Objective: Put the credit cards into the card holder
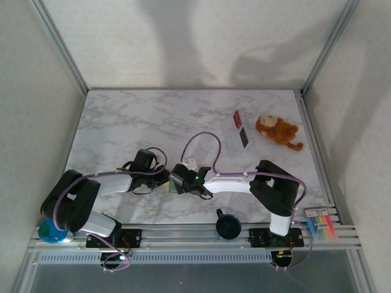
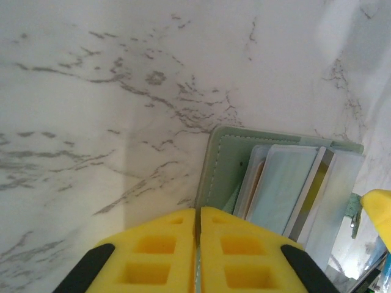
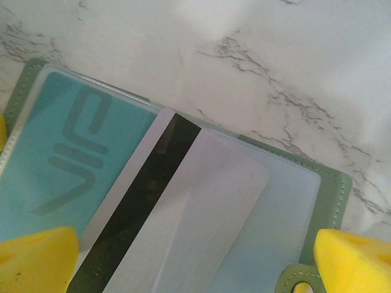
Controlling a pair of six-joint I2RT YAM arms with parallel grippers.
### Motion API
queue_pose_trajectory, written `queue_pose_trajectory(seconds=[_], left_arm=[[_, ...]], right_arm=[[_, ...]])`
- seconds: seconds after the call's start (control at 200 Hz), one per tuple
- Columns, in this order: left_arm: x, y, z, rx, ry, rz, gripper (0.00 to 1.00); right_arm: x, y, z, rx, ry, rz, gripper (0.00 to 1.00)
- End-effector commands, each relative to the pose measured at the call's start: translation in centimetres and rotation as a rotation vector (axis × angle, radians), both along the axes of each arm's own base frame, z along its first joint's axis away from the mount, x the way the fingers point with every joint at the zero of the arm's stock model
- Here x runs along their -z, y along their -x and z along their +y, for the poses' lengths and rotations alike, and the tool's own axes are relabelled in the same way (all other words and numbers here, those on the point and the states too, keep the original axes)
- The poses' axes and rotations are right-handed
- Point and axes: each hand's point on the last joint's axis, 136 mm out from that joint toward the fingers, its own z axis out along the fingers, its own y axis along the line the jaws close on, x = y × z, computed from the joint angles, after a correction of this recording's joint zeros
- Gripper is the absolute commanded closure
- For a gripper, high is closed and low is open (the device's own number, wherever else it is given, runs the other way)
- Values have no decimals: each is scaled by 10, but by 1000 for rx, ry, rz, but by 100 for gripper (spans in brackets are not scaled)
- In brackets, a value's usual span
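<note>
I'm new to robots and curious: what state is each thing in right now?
card holder: open, flat on table.
white card: lying on the open holder, tucked or not unclear.
red card: flat on table, outside the holder.
left end effector: shut on the card holder's edge.
right end effector: open over the white card.
plush toy: lying beside red card.

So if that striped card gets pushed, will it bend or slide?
Probably slide: the card looks flat, thin and glossy, and it lies on the holder's smooth clear plastic. It is likely stiff, since its edges run straight. Lying flush, it may be hard to pick up.
</note>
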Motion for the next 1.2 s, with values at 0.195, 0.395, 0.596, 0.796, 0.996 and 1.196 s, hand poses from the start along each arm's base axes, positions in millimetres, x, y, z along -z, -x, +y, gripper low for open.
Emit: queue_pose_trajectory(seconds=[0.195, 0.395, 0.596, 0.796, 0.996, 1.196], left_arm=[[20, 17, 8, 23, -55, 61, 93], [-10, 15, -5, 51, 31, 2, 92], [-53, 8, -14, 50, 86, -99, 91], [-66, 1, -38, 77, 153, -119, 93], [-65, -6, -33, 51, 94, -119, 94], [-54, 1, -30, 54, 85, -93, 94]], right_arm=[[0, 8, -35, 35, 102, -11, 1], [-1, 9, -33, 11, 96, -6, 1], [0, 12, -32, 26, 76, 10, 1], [-15, 12, -23, 33, -15, 37, 1], [-18, 5, -31, 59, -24, 43, 1], [-10, 1, -34, 87, -42, 63, 1]])
